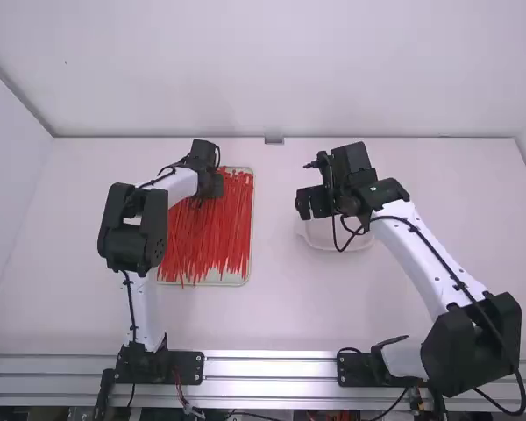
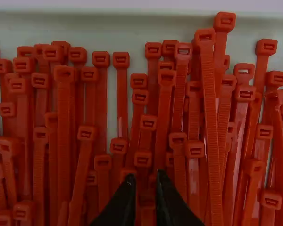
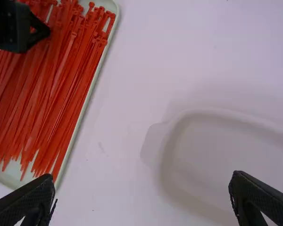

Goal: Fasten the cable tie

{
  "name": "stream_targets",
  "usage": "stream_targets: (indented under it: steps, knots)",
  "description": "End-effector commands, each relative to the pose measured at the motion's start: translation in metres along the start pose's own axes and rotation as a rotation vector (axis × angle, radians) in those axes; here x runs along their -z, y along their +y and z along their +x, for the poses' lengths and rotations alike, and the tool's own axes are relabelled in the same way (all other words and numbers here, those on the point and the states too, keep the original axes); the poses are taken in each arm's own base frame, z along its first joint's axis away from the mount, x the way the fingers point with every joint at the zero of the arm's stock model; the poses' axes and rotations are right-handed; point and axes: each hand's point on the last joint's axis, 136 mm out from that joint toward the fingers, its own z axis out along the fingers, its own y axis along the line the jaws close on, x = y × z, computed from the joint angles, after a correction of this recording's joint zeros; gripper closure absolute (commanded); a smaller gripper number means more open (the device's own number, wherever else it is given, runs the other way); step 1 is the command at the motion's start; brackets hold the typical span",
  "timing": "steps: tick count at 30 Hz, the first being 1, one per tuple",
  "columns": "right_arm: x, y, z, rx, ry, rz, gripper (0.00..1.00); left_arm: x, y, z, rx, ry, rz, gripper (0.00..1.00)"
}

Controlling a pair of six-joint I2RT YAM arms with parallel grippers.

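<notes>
The left gripper point(image 2: 144, 181) is low over a heap of red cable ties point(image 1: 210, 232), at the far end of the heap in the high view. The ties lie roughly parallel, heads toward the far rim, in a pale shallow tray point(image 1: 250, 224). The tray rests on the white table point(image 1: 280, 298), left of the middle. In the left wrist view, the two black fingers point(image 2: 125, 200) are drawn close together. One cable tie point(image 2: 145, 198) lies in the narrow gap between them, not yet pinched where it rests among the others. The rest of the heap lies loose in the tray, with many square heads at differing heights and some strips crossing at a slant.

A bare stretch of table separates the tray from a shallow white container point(image 3: 153, 136) with rounded corners, right of the middle. The right gripper point(image 3: 141, 188) hangs above the container's left part. Its fingers are spread wide, one toward each lower corner of the right wrist view, with nothing between them.
</notes>
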Motion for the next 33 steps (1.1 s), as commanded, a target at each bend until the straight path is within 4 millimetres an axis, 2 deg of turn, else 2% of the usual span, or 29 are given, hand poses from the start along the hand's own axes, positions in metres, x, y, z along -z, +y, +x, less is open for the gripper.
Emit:
stream_targets:
  steps: [1,4,15,23,26,29,32,33]
  knots:
    - [0.001,0.000,0.003,-0.001,0.003,-0.004,0.02,-0.009,0.002,0.017,-0.003,0.045,-0.011,0.89]
    - [0.001,0.000,0.003,-0.001,0.003,-0.004,0.02,-0.009,0.002,0.017,-0.003,0.046,-0.012,0.96]
    - [0.001,0.000,0.003,-0.001,0.003,-0.004,0.02,-0.009,0.001,0.008,0.009,0.010,-0.010,0.98]
    - [0.001,0.000,0.003,-0.001,0.002,-0.004,0.02,-0.005,0.009,-0.027,0.079,-0.105,-0.007,0.98]
    - [0.001,0.000,0.003,-0.001,0.002,-0.004,0.02,0.009,0.018,-0.057,0.107,-0.169,-0.007,0.98]
    - [0.001,0.000,0.003,-0.001,0.002,-0.004,0.02,0.027,0.025,-0.078,0.123,-0.219,-0.006,0.98]
    - [0.001,0.000,0.003,-0.001,0.001,-0.004,0.02,0.052,0.029,-0.102,0.132,-0.287,0.000,0.98]
    - [0.001,0.000,0.003,-0.001,0.001,-0.004,0.02,0.067,0.030,-0.113,0.135,-0.323,0.003,0.98]
